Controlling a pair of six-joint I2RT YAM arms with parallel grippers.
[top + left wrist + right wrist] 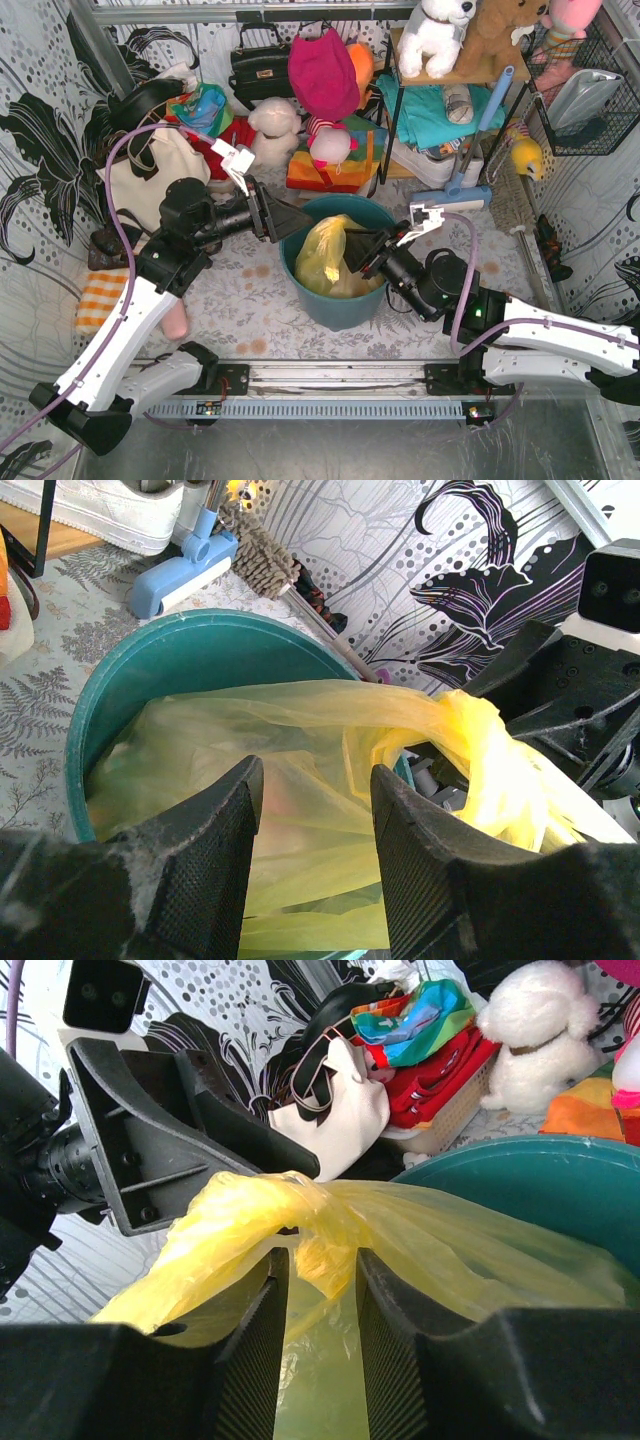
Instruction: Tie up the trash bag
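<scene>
Inside round teal bucket (pixel 335 312), crinkly translucent yellow trash bag (pixel 322 256); right tool (pixel 321 1262) partly open at twisted plastic, left tool (pixel 316 776) spread.

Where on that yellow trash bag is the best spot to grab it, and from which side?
Grip the trash bag by its bunched, rope-like top band across the bucket. Gathered thick and lying level, it probably suits a pinch across it from the side.
</scene>
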